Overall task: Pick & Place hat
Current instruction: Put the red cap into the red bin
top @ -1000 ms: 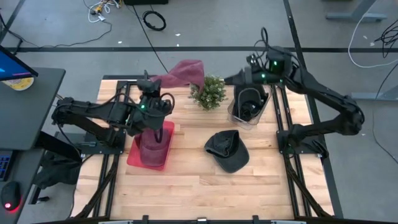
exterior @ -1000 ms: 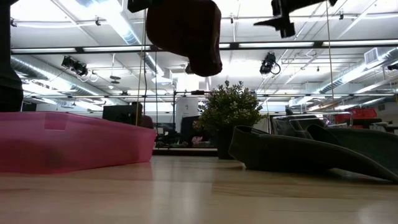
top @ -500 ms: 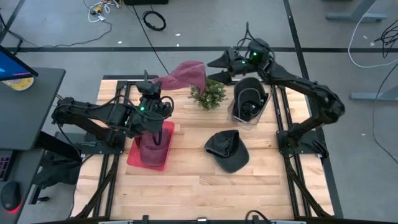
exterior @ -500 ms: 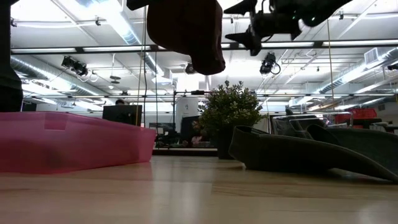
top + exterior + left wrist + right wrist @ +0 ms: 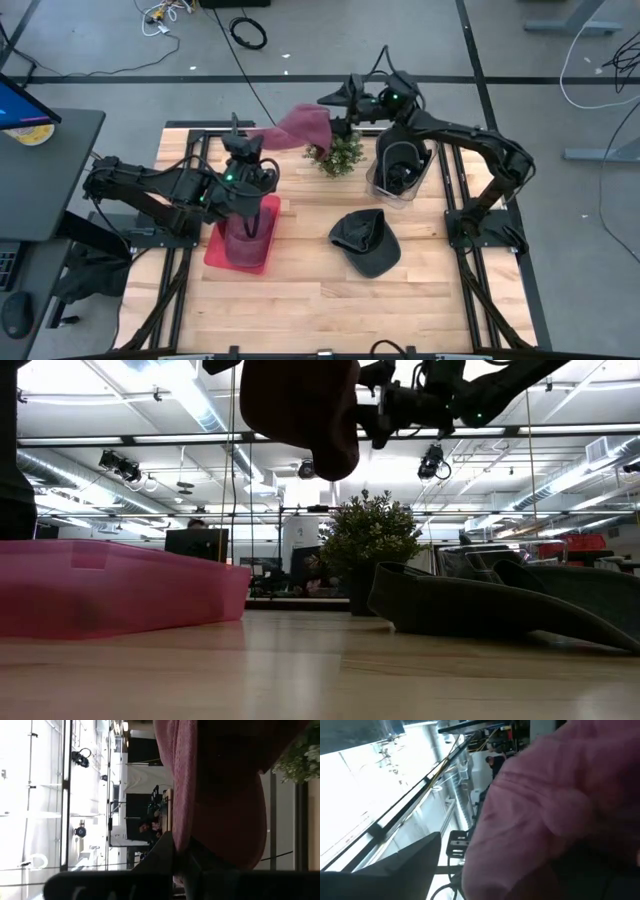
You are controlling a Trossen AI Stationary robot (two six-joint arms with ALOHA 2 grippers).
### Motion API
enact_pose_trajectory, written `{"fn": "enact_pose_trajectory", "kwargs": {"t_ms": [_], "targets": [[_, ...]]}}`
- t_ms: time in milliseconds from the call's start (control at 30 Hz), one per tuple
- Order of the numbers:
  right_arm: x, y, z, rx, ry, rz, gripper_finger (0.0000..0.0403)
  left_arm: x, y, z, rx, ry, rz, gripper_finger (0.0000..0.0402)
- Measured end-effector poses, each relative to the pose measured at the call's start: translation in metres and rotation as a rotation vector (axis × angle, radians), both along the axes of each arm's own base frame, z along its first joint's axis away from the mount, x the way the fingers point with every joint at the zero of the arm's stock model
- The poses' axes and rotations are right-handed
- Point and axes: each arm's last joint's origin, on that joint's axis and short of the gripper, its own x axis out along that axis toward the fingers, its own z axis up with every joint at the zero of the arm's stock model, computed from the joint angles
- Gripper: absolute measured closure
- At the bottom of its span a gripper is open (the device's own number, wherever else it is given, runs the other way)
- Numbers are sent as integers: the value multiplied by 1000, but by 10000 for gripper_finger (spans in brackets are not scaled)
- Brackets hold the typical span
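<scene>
Nearest the lower edge of the high view, bare wooden table (image 5: 300, 300). Just above it, right of centre, a dark cap (image 5: 366, 241) lying flat on the boards, apart from everything else; in the low view spread along the right side (image 5: 500, 610). Left of centre, a pink bin (image 5: 243, 235) with the left arm reaching over it. Left hand (image 5: 243, 143) above the bin's far end, pinching the lower end of a pink hat (image 5: 297, 122), fingers pressed on the cloth as seen in the left wrist view (image 5: 172, 855). Hat held in the air, upper centre of the frame, long axis slanting from the left hand up and right toward the far edge of the table. Directly beside its right end, a small potted plant (image 5: 338, 152), standing between hat and clear tub (image 5: 400, 170) holding dark things. Right hand (image 5: 338, 97) at the hat's far right end, above the plant; spread wide.
</scene>
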Motion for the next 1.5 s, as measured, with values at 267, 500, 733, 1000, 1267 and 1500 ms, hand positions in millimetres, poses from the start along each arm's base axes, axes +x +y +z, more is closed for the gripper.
{"fn": "enact_pose_trajectory", "kwargs": {"t_ms": [267, 500, 733, 1000, 1267, 1500], "targets": [[-6, -4, 12, -10, -112, -54, 206, 0, 0, -1, -5, 9, -10, 390], [-10, -7, 17, -89, -166, -77, 389, 0, 0, -1, -2, 6, -4, 390], [-14, -5, 22, -133, -187, -99, 397, 0, 0, -1, -58, -124, 2, 368], [-28, -5, 35, -184, -211, -143, 401, 0, -3, -1, -197, -344, -36, 263], [-49, 6, 60, -209, -271, -152, 402, -1, -3, 1, -335, -664, -4, 160], [-65, 33, 87, -223, -369, -139, 402, 4, -2, -2, -474, -652, -80, 111]]}}
